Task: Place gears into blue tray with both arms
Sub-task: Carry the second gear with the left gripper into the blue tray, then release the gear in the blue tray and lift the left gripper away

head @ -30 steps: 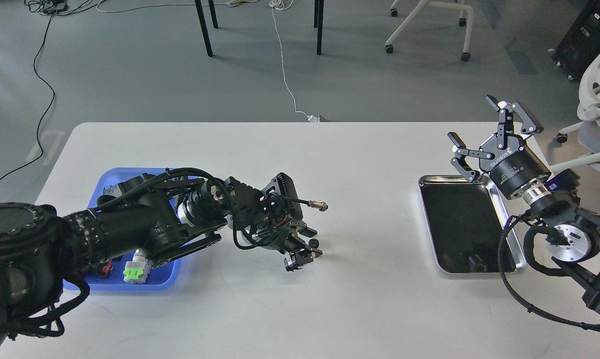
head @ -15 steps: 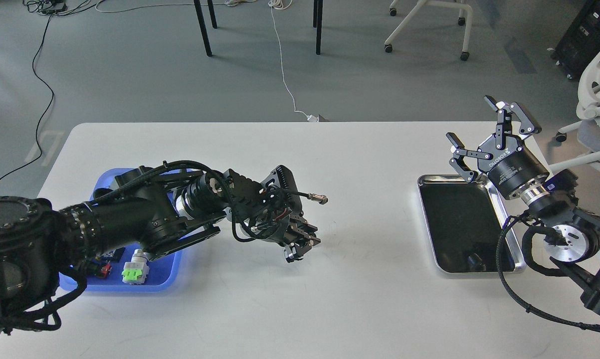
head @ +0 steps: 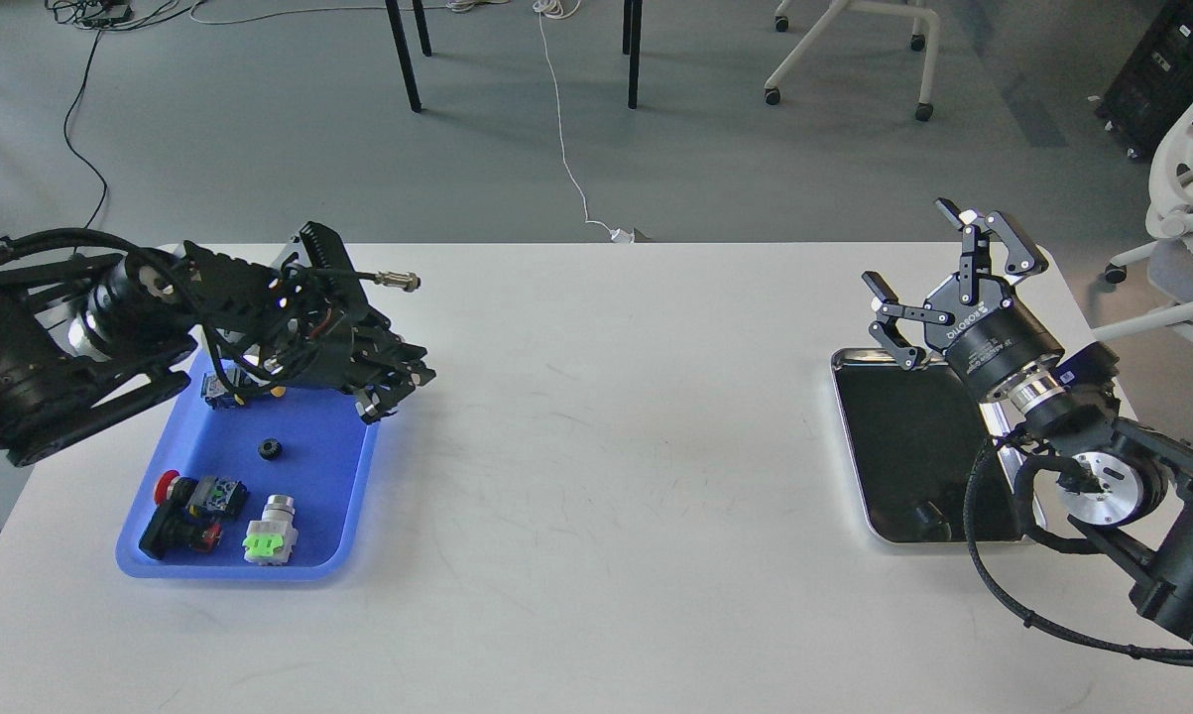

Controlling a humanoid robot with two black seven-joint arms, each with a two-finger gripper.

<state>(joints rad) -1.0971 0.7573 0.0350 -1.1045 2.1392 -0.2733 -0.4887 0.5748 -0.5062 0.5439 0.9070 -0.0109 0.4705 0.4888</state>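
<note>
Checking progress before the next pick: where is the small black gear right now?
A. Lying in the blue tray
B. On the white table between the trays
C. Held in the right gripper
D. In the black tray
A: the gear lies on the floor of the blue tray, beyond the push-button switches, with the left gripper at the tray's far right corner.

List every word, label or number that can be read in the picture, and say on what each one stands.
"ROBOTIQ", in white letters, on the body of the right tool; it stands tilted and is only just readable.
Switches in the blue tray: any marks are too small to read.
Left tool: no readable text.
Nothing else shows text.
</note>
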